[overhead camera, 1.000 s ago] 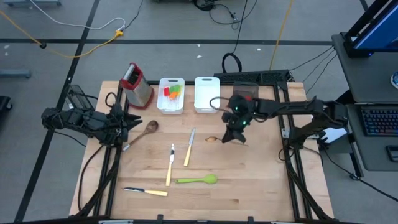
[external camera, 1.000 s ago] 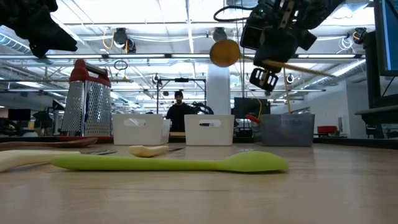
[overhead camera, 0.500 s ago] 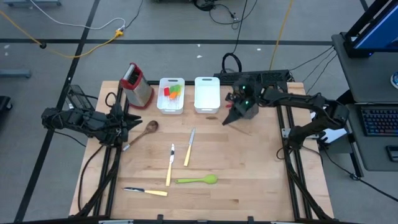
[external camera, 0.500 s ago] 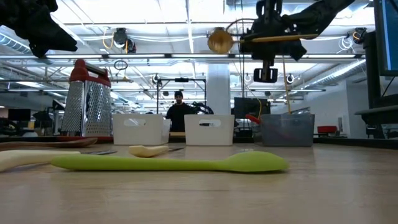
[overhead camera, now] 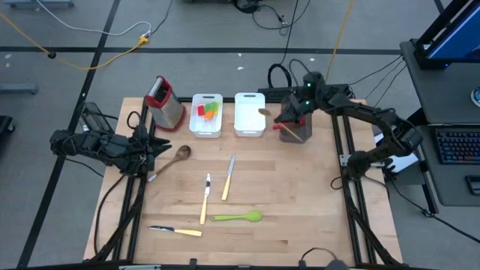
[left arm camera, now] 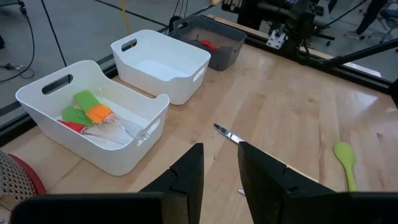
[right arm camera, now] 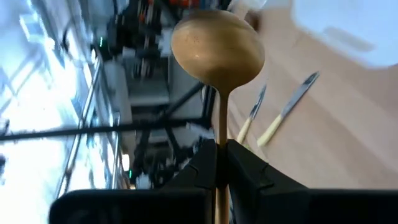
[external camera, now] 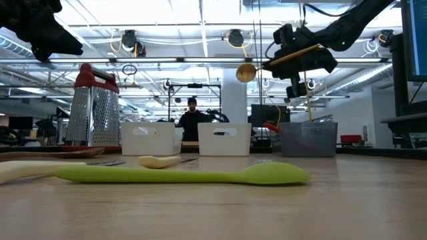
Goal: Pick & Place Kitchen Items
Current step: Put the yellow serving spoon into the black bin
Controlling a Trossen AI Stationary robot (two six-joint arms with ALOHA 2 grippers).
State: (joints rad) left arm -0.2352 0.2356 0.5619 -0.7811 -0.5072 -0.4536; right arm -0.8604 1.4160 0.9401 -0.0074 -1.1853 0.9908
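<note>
A light wooden spoon with a round, shallow bowl and a thin straight handle [overhead camera: 274,121] is pinched by its handle between the pressed-together fingers of the right hand [overhead camera: 294,120]. The spoon is held in the air above the far part of the pale wooden surface [overhead camera: 300,210], over the gap between the empty white rectangular bin [overhead camera: 249,114] and the dark grey rectangular bin [overhead camera: 298,127]. In the high view its long axis runs from about four o'clock to ten o'clock, with the bowl at the ten o'clock end, above the white bin's edge. In the low view the handle is seen tilted, the bowl being the lower end.

The left hand [left arm camera: 219,163] is held at the nine o'clock edge of the surface with its fingers slightly spread and nothing between them. A second wooden spoon [overhead camera: 172,160] lies near it. Toward six o'clock lie a long green plastic spoon [overhead camera: 238,217] and three cream-handled knives [overhead camera: 205,196]. Small green and orange spatulas [left arm camera: 87,112] are seen in the other white bin [left arm camera: 43,106].
</note>
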